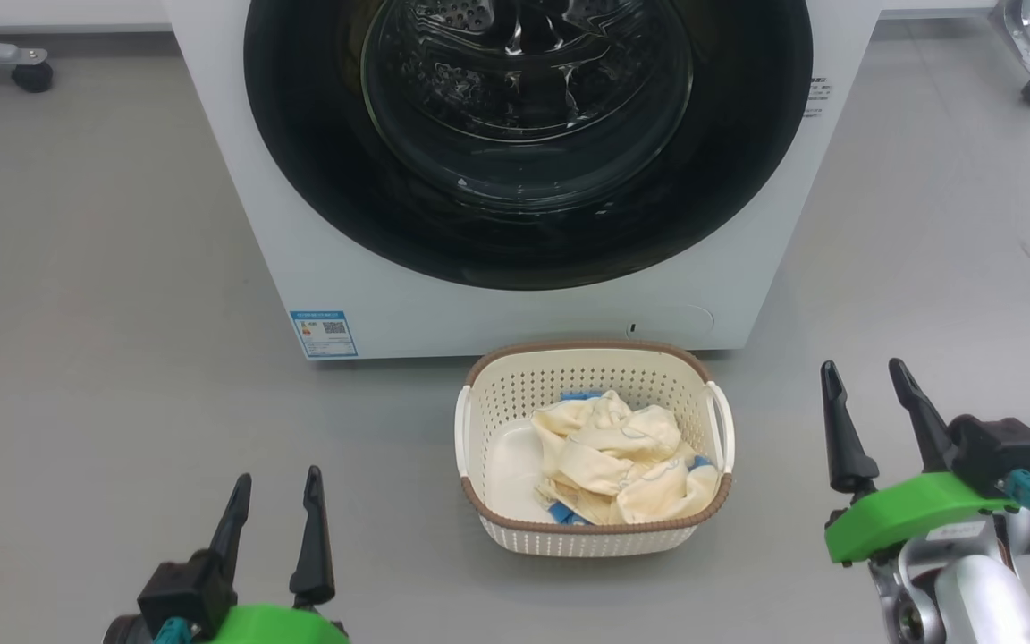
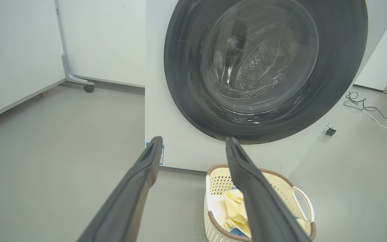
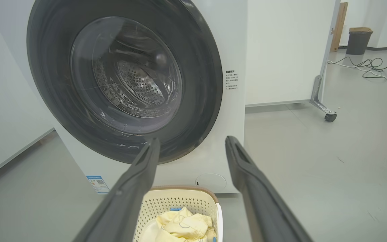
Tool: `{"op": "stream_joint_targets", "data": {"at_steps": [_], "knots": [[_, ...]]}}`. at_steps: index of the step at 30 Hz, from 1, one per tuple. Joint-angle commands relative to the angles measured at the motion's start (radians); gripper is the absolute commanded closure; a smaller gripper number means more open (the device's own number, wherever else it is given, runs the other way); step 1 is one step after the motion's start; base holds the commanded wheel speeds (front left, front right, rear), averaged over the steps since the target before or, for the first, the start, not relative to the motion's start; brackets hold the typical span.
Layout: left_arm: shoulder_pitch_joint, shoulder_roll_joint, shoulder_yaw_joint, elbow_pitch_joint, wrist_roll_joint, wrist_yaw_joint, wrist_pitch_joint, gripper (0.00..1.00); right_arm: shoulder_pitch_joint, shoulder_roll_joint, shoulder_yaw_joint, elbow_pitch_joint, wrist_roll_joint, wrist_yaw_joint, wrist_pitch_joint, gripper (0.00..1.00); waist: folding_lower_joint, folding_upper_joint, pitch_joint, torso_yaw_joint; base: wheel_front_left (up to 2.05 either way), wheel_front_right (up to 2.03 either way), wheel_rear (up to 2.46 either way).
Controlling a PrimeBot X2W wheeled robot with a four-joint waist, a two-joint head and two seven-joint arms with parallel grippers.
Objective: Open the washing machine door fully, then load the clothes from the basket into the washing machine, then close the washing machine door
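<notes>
Head view has the washing machine door [image 1: 524,116] shut flat against the washing machine [image 1: 372,304], so opening it looks like the step not yet begun. The basket [image 1: 586,347] stands on the floor [image 1: 104,313] just before the machine's lower front edge, below the door, likely so each garment has a short lift. The clothes [image 1: 618,461] lie heaped toward its right side. The left tool [image 1: 277,476] and right tool [image 1: 863,365] hover either side of the basket, fingers spread wide, holding nothing, seemingly poised to start.
</notes>
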Motion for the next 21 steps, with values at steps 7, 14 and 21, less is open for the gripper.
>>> {"op": "stream_joint_targets", "data": {"at_steps": [7, 14, 21], "knots": [[-0.057, 0.01, 0.02, -0.01, 0.0, -0.017, -0.011, 0.0, -0.061, -0.019, 0.015, -0.029, -0.015, -0.003, -0.006, 0.0, -0.0001, 0.0, 0.001, 0.001, 0.14, 0.14, -0.27], [-0.062, 0.01, 0.018, -0.013, 0.012, -0.013, -0.011, 0.0, -0.065, -0.019, 0.012, -0.027, -0.014, -0.003, -0.006, 0.0, -0.0001, 0.0, 0.004, 0.001, 0.66, 0.66, -1.32], [-0.063, 0.01, 0.017, -0.012, 0.014, -0.009, -0.011, 0.0, -0.067, -0.019, 0.011, -0.022, -0.017, -0.003, -0.005, 0.0, -0.0001, 0.0, 0.005, 0.002, 1.15, 1.15, -2.31]]}}
